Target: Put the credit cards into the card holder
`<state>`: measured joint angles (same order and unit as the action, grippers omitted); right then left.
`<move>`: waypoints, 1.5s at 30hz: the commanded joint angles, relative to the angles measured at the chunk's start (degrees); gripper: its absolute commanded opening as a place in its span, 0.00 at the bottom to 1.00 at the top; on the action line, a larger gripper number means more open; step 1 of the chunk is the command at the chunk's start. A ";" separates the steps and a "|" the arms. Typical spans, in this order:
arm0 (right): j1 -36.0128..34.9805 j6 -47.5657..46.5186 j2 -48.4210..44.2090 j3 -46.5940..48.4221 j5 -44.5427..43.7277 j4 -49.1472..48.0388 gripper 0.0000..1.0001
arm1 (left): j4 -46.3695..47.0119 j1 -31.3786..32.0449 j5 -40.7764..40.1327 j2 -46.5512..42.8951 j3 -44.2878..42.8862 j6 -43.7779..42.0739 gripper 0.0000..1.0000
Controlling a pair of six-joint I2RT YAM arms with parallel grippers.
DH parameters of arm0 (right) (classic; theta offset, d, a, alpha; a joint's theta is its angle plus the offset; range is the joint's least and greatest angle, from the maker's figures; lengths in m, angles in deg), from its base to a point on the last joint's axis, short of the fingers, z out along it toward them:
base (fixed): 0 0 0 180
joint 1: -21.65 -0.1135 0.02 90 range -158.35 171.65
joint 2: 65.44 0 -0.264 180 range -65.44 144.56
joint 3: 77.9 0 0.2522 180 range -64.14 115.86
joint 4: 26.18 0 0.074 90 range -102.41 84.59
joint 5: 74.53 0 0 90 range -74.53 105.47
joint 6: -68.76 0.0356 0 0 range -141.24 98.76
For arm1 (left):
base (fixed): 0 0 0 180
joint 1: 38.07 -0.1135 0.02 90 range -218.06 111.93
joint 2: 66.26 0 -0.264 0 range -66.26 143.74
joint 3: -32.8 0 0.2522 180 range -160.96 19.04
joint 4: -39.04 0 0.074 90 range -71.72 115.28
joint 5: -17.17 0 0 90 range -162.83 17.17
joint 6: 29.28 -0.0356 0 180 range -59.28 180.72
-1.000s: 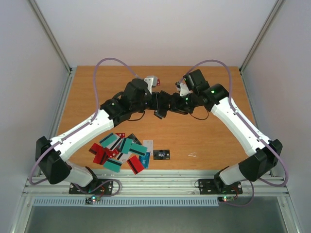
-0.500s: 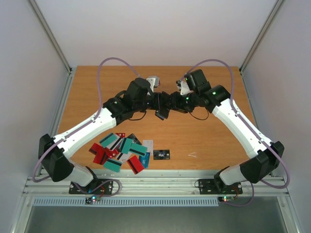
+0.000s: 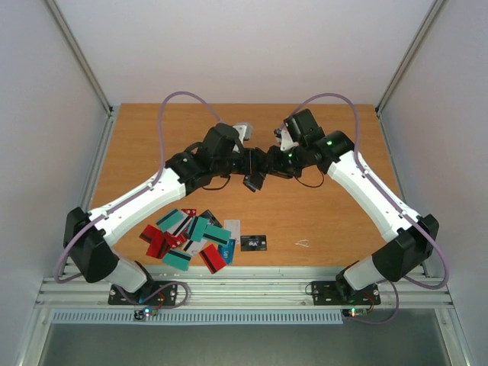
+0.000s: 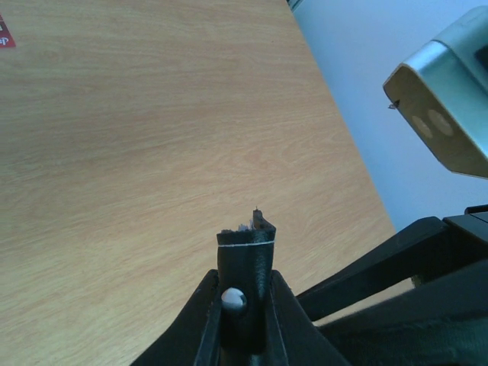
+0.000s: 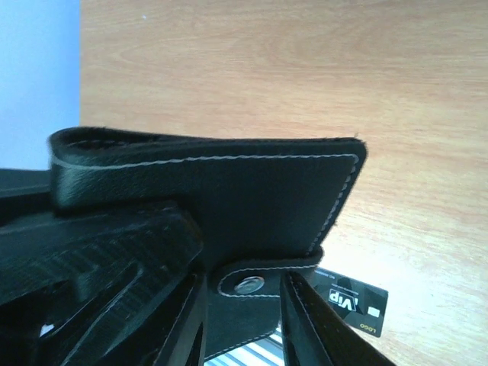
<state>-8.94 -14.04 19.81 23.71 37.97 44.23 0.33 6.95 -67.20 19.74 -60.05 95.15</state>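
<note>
Opening work on the card holder (image 3: 252, 177) looks like the step you are in. No card shows in it, and the credit cards (image 3: 191, 238) lie in a loose heap on the counter (image 3: 328, 213) near the left arm's base, with a black printed card (image 3: 253, 242) just beside the heap.

The holder hangs above the middle of the counter, between the two arms. Your left jaws are clenched on one narrow edge of it. Your right jaws straddle its snap tab (image 5: 245, 286), one finger on each side, but I cannot tell whether they press it.

The case looks folded shut. For the next move you need a firm hold on both sides. Then draw the flap away from the body so the pocket shows, without twisting the case out of the left grip. Only then go for a card.
</note>
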 commanded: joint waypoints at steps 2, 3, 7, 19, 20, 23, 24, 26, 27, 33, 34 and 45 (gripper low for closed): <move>-0.33 -0.89 2.74 1.52 -5.07 2.78 0.27 | 2.53 0.79 2.70 -0.30 -3.35 -1.20 0.00; -0.33 -1.10 3.08 1.53 -5.32 3.29 0.26 | 2.40 0.78 2.64 -0.26 -3.43 -1.32 0.00; -0.35 -1.74 4.22 1.13 -5.10 4.25 0.24 | 2.53 0.83 2.09 -0.21 -3.54 -1.72 0.00; -0.30 -2.36 4.99 -0.86 -2.76 4.26 0.16 | 3.09 0.81 0.84 1.12 -4.39 -2.62 0.00; -0.32 -2.37 4.75 -0.86 -2.37 4.00 0.16 | 3.06 0.85 0.85 1.25 -4.48 -2.70 0.00; -0.08 -2.90 3.04 -0.44 -1.97 3.29 0.20 | 3.01 0.83 0.43 1.38 -4.35 -2.91 0.00; -0.01 -3.22 2.26 -0.33 -2.15 3.17 0.22 | 3.02 0.78 0.16 1.29 -4.32 -3.10 0.00; 0.28 -3.84 0.84 -0.46 -2.57 3.37 0.29 | 3.64 0.80 -0.59 1.37 -4.38 -3.15 0.00; 0.48 -4.20 0.13 -0.67 -2.70 3.74 0.30 | 4.06 0.78 -0.99 1.41 -4.52 -2.95 0.00; 1.63 -5.44 -6.55 -3.07 -2.15 4.09 0.32 | 4.53 0.29 0.74 2.27 -6.19 -1.04 0.00; 1.81 -5.33 -7.57 -3.55 -1.94 3.98 0.33 | 4.18 0.20 0.71 2.44 -6.32 -0.54 0.00; 4.51 6.66 -10.38 -7.77 7.35 -6.90 0.45 | 11.19 -0.71 9.06 2.55 -3.07 7.85 0.00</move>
<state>-5.24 -13.63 7.99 16.93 41.25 42.44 2.56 6.36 -62.52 22.64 -64.29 98.52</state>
